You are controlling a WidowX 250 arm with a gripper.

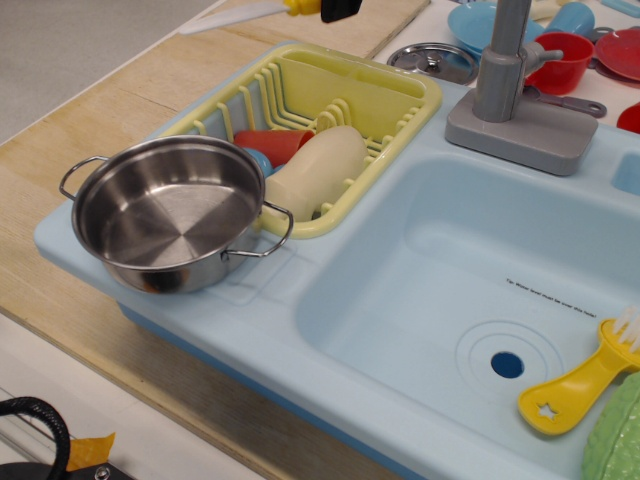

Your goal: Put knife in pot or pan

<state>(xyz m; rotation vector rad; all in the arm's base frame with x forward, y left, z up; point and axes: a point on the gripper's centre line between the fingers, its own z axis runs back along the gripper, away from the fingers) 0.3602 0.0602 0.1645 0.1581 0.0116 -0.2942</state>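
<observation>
Steel, polished and mirror-bright, makes up the pot [170,215] at the left end of the pale blue toy sink unit [330,330]; it is shallow and round, with two wire loop handles, one toward the left edge and one toward the yellow rack, and nothing lies inside it. Beneath the sink unit runs the wooden table [90,120]. Above and behind the pot, at the very top of the view, the knife [245,11] hangs in the air over the table, well apart from the pot: a long white rounded blade pointing left and slightly down, ending in a short yellow handle at its right. The gripper [338,9] shows only as a black tip at the top edge, its jaws clenched on that yellow handle.

Just right of the pot sits the yellow dish rack [400,95], touching the pot's near handle. Inside it lie a red cup [272,145] on its side, a cream bottle-shaped piece [318,170] and a small bit of blue between them. Behind the rack a flat round steel lid [432,60] rests near a blue plate [472,25]. The grey faucet [510,90] stands on its base at the back of the basin, with a red cup [562,62] behind it. In the basin, by the drain hole, lies a yellow brush [580,385] with a star cutout and white bristles, beside a green ribbed object [615,440] in the bottom right corner.
</observation>
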